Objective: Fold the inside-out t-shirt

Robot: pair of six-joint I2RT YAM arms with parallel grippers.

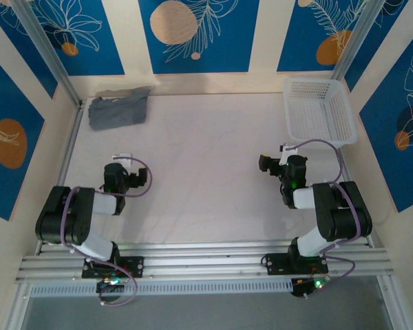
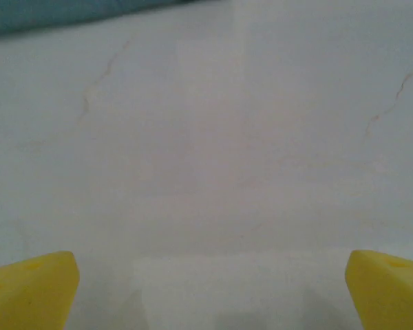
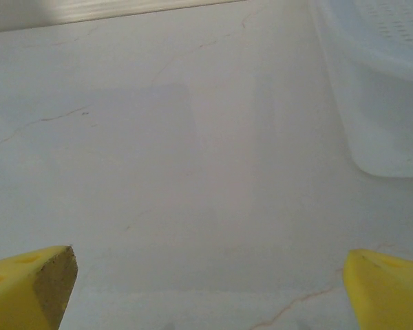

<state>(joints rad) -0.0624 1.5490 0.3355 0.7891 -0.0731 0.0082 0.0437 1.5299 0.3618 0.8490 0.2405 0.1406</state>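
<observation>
Slate-grey soft cloth t-shirt (image 1: pixel 118 110) looks folded, far left; left gripper (image 2: pixel 210 292) and right gripper (image 3: pixel 210 292) released, empty; if you tidy, pinch corners only.

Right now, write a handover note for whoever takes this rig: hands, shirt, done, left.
Left hand: open, empty, over bare table.
Right hand: open, empty, near the white basket.
T-shirt: compact grey bundle at the table's far left corner, clear of both hands.
Done: it looks folded.
Left: probably nothing but a neatness check.
</observation>
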